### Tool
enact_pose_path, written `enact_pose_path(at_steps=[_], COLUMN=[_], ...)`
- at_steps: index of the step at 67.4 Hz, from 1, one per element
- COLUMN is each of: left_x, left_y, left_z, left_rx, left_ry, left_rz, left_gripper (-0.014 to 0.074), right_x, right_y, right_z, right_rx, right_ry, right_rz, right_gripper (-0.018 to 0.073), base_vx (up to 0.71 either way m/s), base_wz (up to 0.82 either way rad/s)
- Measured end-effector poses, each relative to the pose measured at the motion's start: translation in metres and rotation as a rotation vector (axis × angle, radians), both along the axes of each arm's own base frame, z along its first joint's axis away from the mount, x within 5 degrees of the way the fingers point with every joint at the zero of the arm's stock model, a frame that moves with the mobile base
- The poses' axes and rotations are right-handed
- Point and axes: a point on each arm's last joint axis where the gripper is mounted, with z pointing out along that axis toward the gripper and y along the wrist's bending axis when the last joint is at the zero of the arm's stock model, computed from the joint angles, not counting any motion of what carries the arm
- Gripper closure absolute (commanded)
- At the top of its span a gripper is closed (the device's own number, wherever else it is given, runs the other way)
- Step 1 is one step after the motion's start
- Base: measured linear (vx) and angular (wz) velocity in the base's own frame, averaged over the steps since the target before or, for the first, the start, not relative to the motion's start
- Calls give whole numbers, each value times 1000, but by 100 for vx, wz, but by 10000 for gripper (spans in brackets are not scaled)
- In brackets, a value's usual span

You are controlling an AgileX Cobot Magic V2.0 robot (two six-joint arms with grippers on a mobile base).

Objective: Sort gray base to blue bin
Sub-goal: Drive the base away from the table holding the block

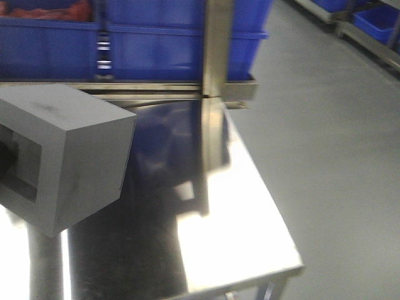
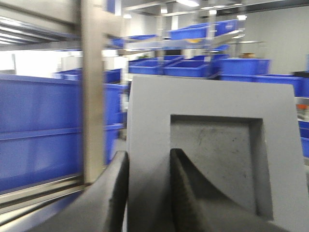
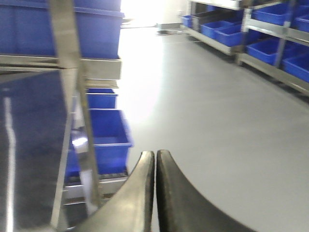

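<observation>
The gray base (image 1: 69,156) hangs in the air over the left side of the steel table (image 1: 237,212), its square recess facing left. In the left wrist view the gray base (image 2: 217,96) takes up the center and right of the frame. My left gripper (image 2: 148,154) is shut on the wall beside the recess, one finger inside and one outside. A blue bin (image 1: 175,37) stands on the rack behind the table, and another blue bin (image 2: 38,125) shows left of the block. My right gripper (image 3: 155,153) is shut with nothing in it, off the table's side above the floor.
A steel upright post (image 1: 217,47) rises at the table's back edge. Grey floor (image 1: 331,156) lies to the right. Small blue bins (image 3: 108,130) sit on a low shelf under the table. Racks with more bins (image 3: 270,29) line the far right.
</observation>
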Motion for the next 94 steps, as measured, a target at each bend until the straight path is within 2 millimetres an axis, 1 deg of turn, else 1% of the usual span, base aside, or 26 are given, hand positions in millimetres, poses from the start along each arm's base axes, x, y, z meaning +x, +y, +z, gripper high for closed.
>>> enact_pose_path(at_steps=[63, 94], left_x=[0, 0], left_y=[0, 0], left_z=[0, 0], left_rx=[-2, -2], left_ry=[1, 1], left_rz=[0, 0], left_gripper=[604, 604], right_x=[0, 0], right_y=[0, 0], right_z=[0, 0], right_rx=[0, 0], right_ry=[0, 0], right_rz=[0, 0], right_gripper=[564, 564], base_vx=[-10, 0], base_wz=[-79, -59])
